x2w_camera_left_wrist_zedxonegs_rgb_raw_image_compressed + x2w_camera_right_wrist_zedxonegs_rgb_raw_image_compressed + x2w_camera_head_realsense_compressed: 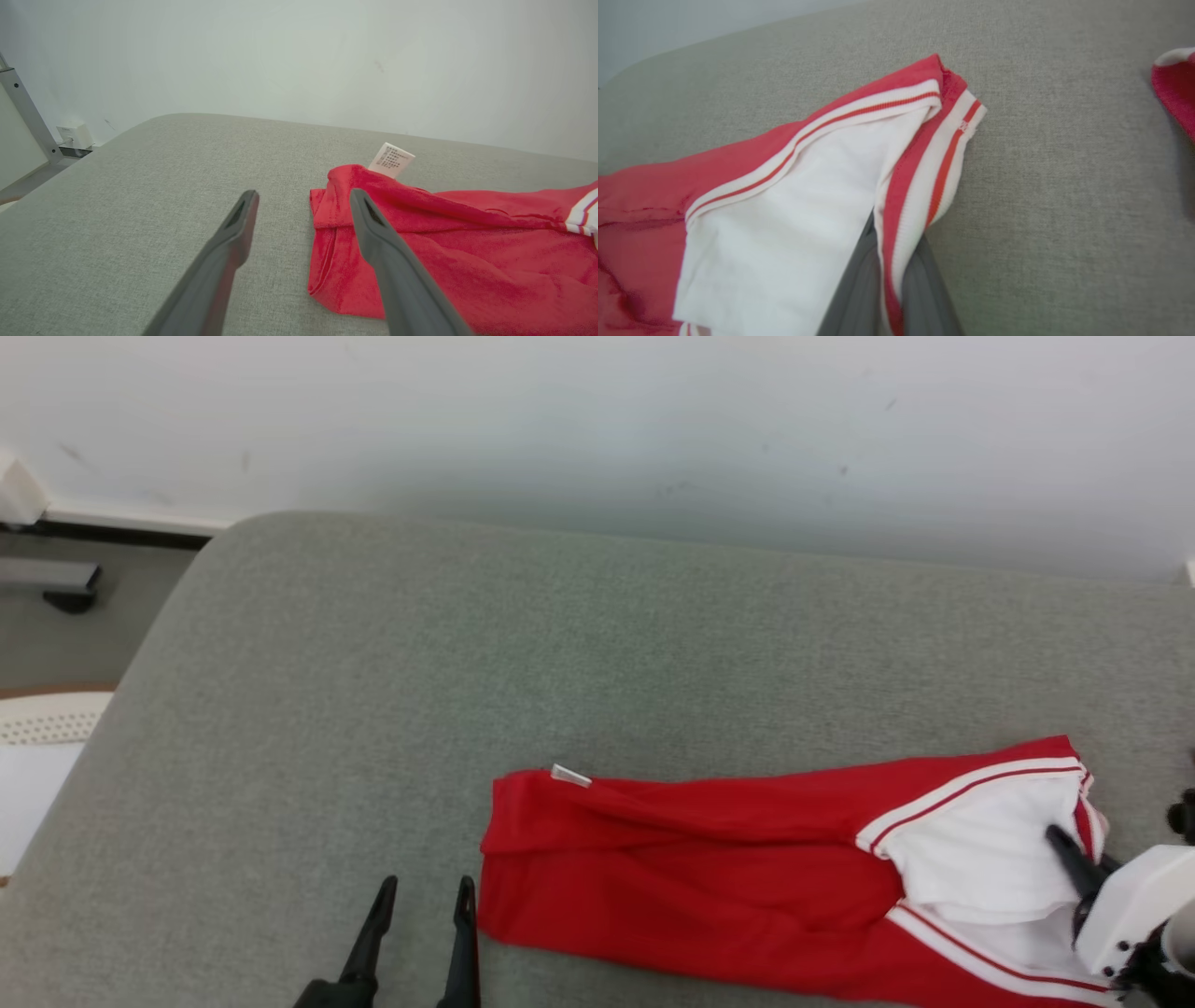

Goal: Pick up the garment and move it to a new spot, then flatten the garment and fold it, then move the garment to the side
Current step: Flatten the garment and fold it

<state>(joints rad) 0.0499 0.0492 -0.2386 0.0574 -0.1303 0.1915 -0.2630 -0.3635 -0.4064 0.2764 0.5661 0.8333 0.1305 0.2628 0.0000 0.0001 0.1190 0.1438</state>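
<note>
Pale grey-white painted wall (pixel 597 429): closes off the background beyond the far edge.

Broad grey-green woven-fabric bench (pixel 373 663) with a rounded far left corner: takes up most of the head view and carries the cloth.

Red knit garment (pixel 691 859) with a white panel and red-and-white striped trim: lies on the near right part of the bench, close to the front edge. Runs with its long axis left to right across the head view and widens toward the right. Points its plain red, folded-over end left, toward the middle of the bench, and its white-panelled, striped end right. Shows soft lengthwise creases along the red stretch.

Right end effector (pixel 1074 863), dark fingers on a white wrist block: reaches in from the lower right over the white panel. Clenched on the garment, with the striped trim band pinched between the two grey fingers (pixel 859 298) in the right wrist view.

Left end effector (pixel 427 887), two long dark fingers: released, spread apart, grasping nothing. Sits at the bottom edge of the head view, just beside the garment's left end; contact with the cloth cannot be told.

Patch of red cloth with a white edge (pixel 1176 88): shows at the right margin of the right wrist view, apart from the trimmed corner; cannot tell whether part of the same piece.

Small white printed label (pixel 570 776): sticks out at the garment's far left corner.
</note>
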